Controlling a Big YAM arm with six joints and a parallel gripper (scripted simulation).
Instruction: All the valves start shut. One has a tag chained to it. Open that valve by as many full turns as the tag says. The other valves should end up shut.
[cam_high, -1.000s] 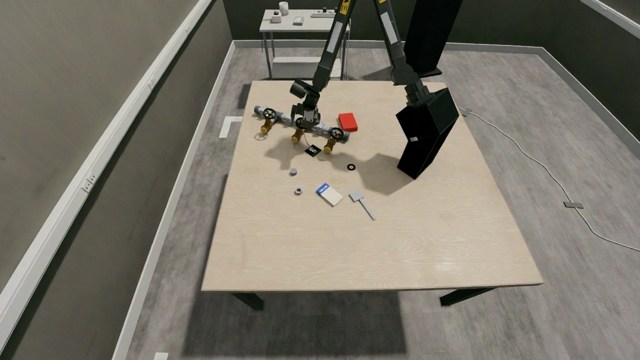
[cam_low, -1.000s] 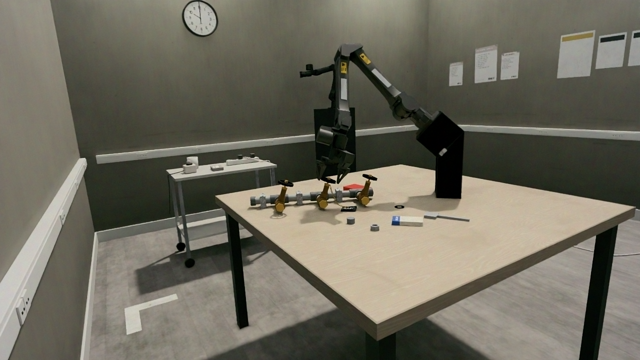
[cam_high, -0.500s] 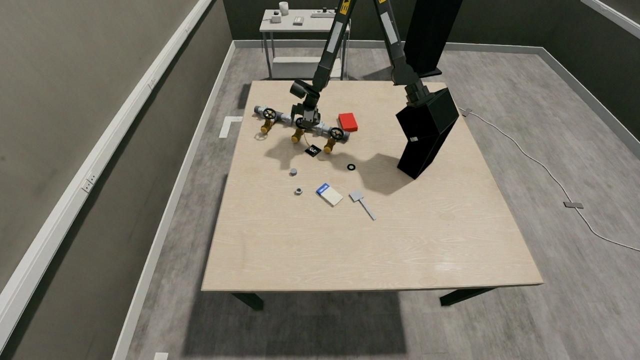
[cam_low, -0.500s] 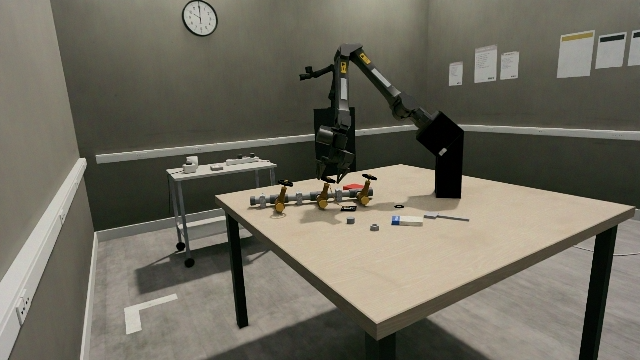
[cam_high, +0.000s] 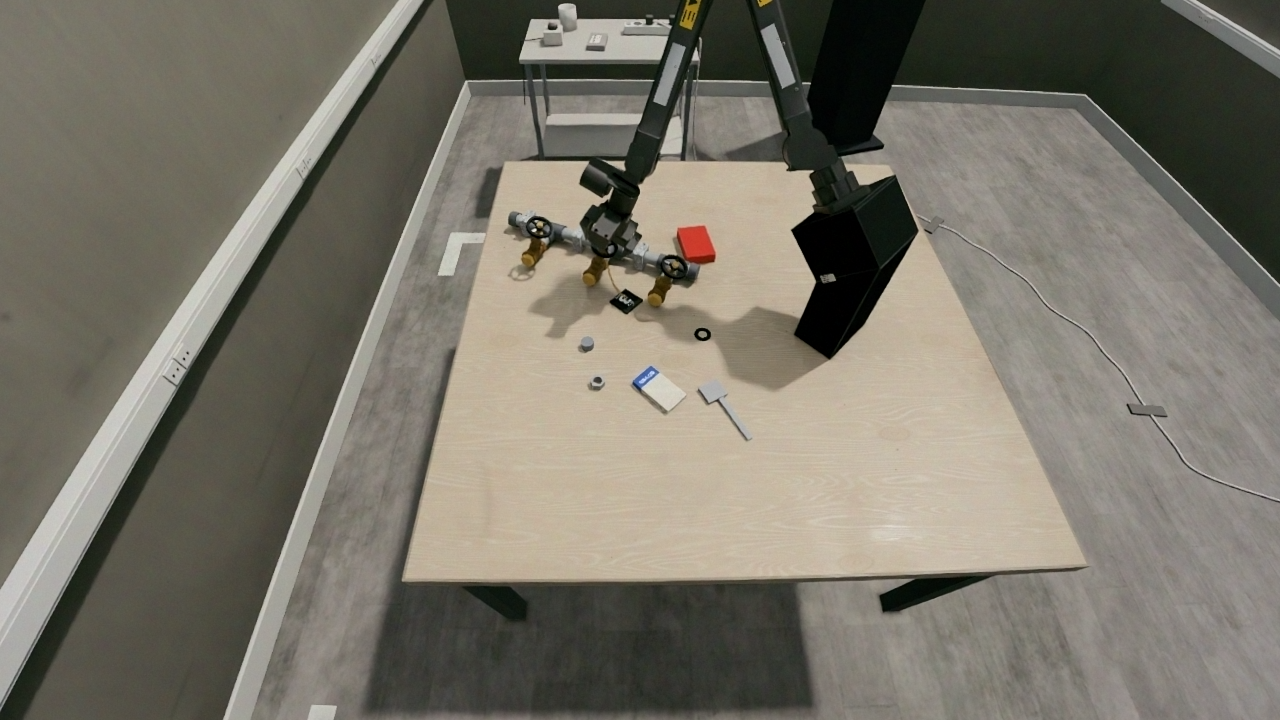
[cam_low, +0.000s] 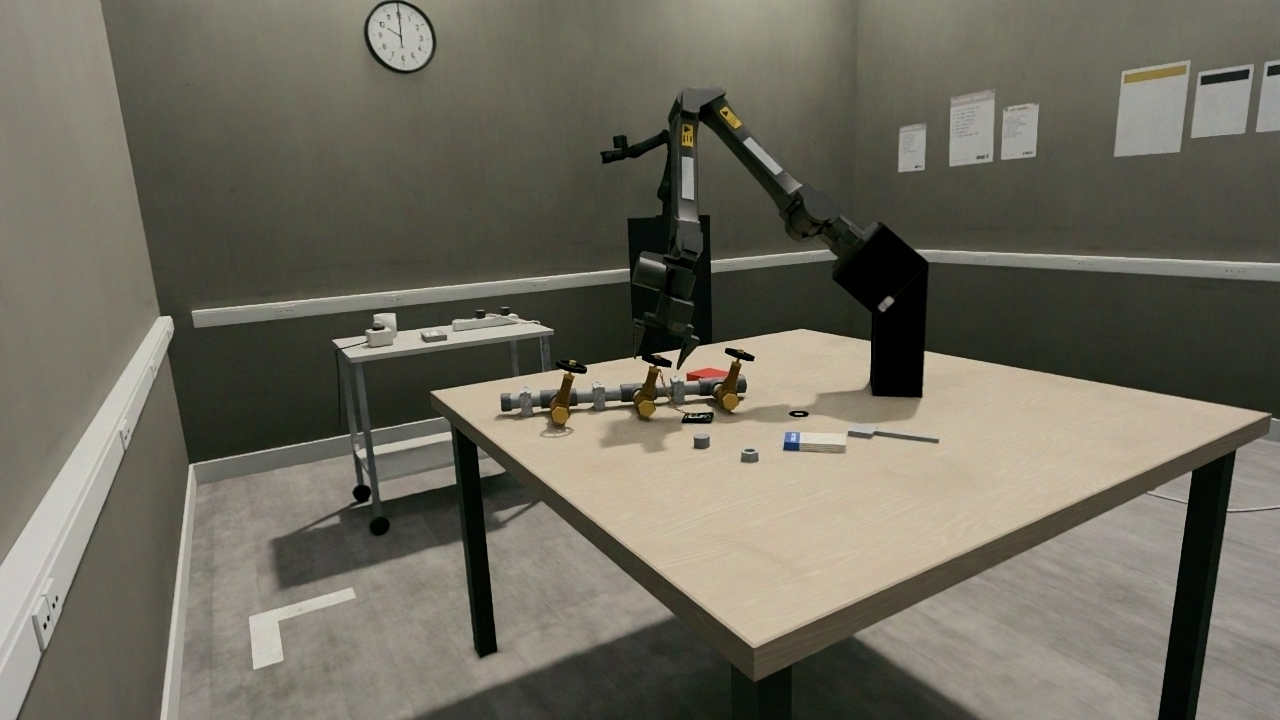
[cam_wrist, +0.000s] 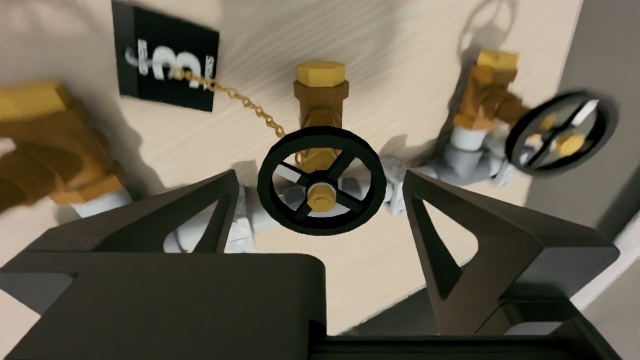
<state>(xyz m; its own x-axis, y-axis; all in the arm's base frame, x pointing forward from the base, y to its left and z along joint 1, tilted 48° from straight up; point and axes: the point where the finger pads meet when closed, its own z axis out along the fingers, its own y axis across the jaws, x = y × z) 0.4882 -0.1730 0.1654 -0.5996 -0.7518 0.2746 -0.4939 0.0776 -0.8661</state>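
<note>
A grey pipe (cam_high: 572, 240) at the table's far left carries three brass valves with black handwheels. The middle valve's handwheel (cam_wrist: 321, 186) is joined by a gold chain (cam_wrist: 240, 98) to a black tag (cam_wrist: 167, 62) that shows a 3. The tag lies flat in front of the pipe (cam_high: 626, 300). My gripper (cam_wrist: 320, 179) is open and hovers just above the middle handwheel, one finger on each side, not touching it. It also shows in the side view (cam_low: 664, 344). The left valve (cam_high: 537, 234) and the right valve (cam_high: 671, 271) stand apart from the fingers.
A red block (cam_high: 695, 243) lies just behind the pipe's right end. A black ring (cam_high: 700, 338), a grey cap (cam_high: 586, 342), a nut (cam_high: 597, 382), a blue and white box (cam_high: 657, 387) and a grey paddle (cam_high: 725, 407) lie mid-table. The arm's black base (cam_high: 850, 259) stands at right.
</note>
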